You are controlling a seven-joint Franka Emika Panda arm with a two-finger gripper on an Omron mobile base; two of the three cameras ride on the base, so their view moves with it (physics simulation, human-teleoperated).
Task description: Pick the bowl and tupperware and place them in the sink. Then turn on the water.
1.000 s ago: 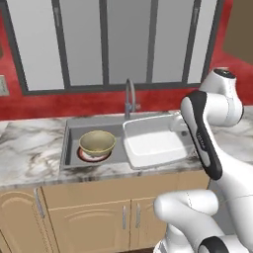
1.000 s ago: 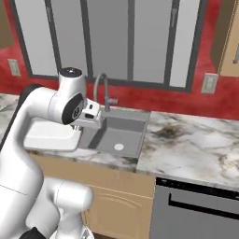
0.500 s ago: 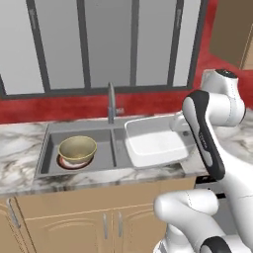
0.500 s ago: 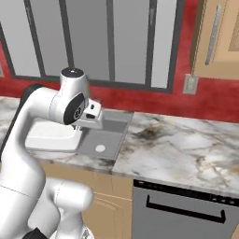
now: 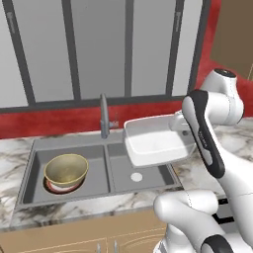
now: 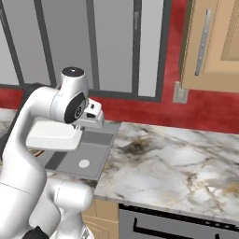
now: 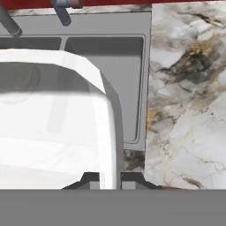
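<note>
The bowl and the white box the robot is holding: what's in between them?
In the left base view, the sink's middle divider and the faucet stand between the bowl and the tupperware, which the end effector holds above the right basin.

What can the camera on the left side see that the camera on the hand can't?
The left base view has the bowl sitting in the left basin, on a red-and-white plate, plus the windows behind. The hand view has the gripper shut on the tupperware's wall, and the brown-stained marble counter. Both have the white tupperware held above the right basin of the sink and the faucet.
</note>
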